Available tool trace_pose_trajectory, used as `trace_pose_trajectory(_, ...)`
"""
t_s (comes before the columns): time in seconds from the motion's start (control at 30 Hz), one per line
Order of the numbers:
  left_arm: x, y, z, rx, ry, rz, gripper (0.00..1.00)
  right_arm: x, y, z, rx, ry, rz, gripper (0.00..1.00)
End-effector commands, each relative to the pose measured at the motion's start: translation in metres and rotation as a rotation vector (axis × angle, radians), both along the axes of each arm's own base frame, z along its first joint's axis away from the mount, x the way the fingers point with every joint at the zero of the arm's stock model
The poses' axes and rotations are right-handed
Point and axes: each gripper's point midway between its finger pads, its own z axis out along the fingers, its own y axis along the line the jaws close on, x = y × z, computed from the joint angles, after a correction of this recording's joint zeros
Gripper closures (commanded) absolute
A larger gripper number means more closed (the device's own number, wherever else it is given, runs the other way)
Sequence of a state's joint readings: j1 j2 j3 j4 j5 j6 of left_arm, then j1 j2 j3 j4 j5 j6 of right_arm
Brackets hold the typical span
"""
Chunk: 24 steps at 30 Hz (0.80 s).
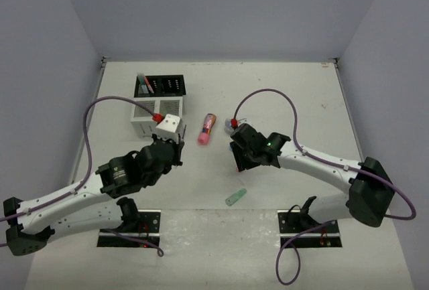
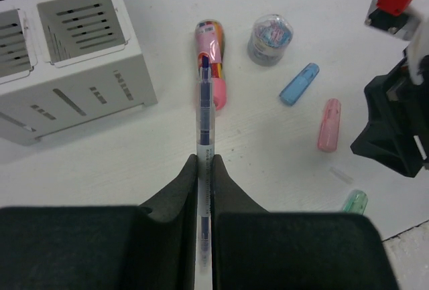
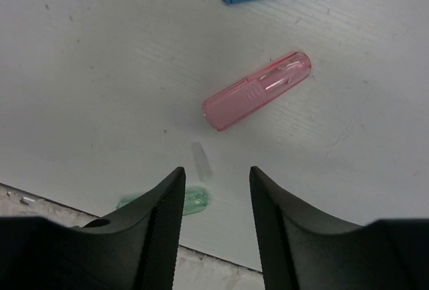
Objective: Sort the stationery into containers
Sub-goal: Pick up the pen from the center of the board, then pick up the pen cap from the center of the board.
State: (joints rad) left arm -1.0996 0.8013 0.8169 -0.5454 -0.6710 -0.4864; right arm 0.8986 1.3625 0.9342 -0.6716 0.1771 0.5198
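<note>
My left gripper [image 2: 205,163] is shut on a thin blue pen [image 2: 204,112], which sticks out ahead toward the pink patterned tube [image 2: 216,69]. In the top view this gripper [image 1: 174,136] hovers beside the white slatted box [image 1: 142,124] of the organiser, with the black grid rack [image 1: 161,86] behind it. A grey-blue roll [image 2: 270,39], a blue capsule [image 2: 299,84] and a pink capsule [image 2: 329,124] lie to the right. My right gripper [image 3: 214,183] is open above the table, nothing between its fingers, just short of the pink capsule [image 3: 258,91]. A green capsule [image 3: 196,201] lies partly behind its left finger.
A small clear sliver [image 3: 201,161] lies on the table between the pink and green capsules. The right arm's black wrist [image 2: 395,129] stands close to the right of the capsules. A few pens stand in the rack's left corner [image 1: 141,79]. The table's near edge runs just below the green capsule [image 1: 236,197].
</note>
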Motion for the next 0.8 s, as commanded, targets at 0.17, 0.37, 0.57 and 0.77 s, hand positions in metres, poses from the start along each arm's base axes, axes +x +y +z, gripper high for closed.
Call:
trace_pose_trajectory(0.17, -0.015, 0.029, -0.004, -0.006, -0.013, -0.016, 1.0, -0.009, 0.036, -0.021, -0.056, 0.061, 0.097, 0.63)
trace_pose_trajectory(0.37, -0.014, 0.024, -0.015, 0.028, 0.006, -0.023, 1.0, -0.02, 0.036, -0.036, -0.085, 0.099, 0.119, 0.64)
trace_pose_trajectory(0.57, -0.016, 0.012, -0.03, 0.078, 0.051, -0.069, 1.0, -0.021, 0.028, -0.048, -0.128, 0.103, 0.126, 0.64)
trace_pose_trajectory(0.77, -0.016, 0.012, -0.03, 0.078, 0.052, -0.071, 1.0, -0.025, 0.023, -0.061, -0.163, 0.134, 0.135, 0.64)
